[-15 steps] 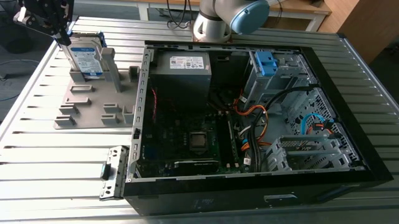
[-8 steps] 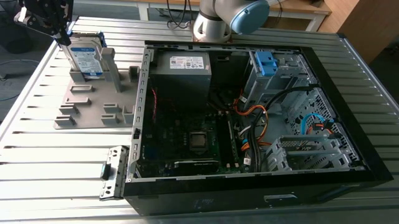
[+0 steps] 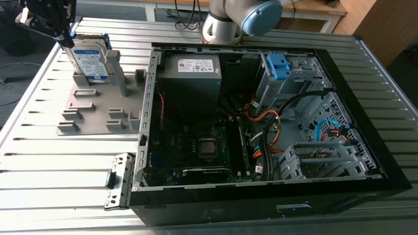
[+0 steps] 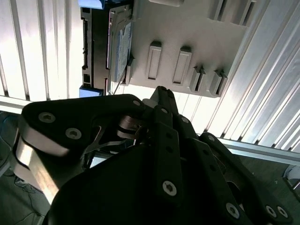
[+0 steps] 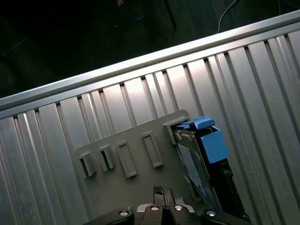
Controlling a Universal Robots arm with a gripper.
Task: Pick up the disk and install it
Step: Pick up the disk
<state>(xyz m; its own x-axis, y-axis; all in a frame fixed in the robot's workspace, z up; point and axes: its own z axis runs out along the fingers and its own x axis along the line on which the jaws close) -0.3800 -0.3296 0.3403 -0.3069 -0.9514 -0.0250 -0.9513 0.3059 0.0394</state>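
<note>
Gripper (image 5: 159,191) hangs above the grey rack (image 3: 91,110), fingertips pinched together with nothing between them. The disk (image 3: 89,59) stands on edge in the rack's end slot (blue-edged, label showing), just beside and below the tips, not touching them. The open case (image 3: 228,208) sits well apart.
</note>
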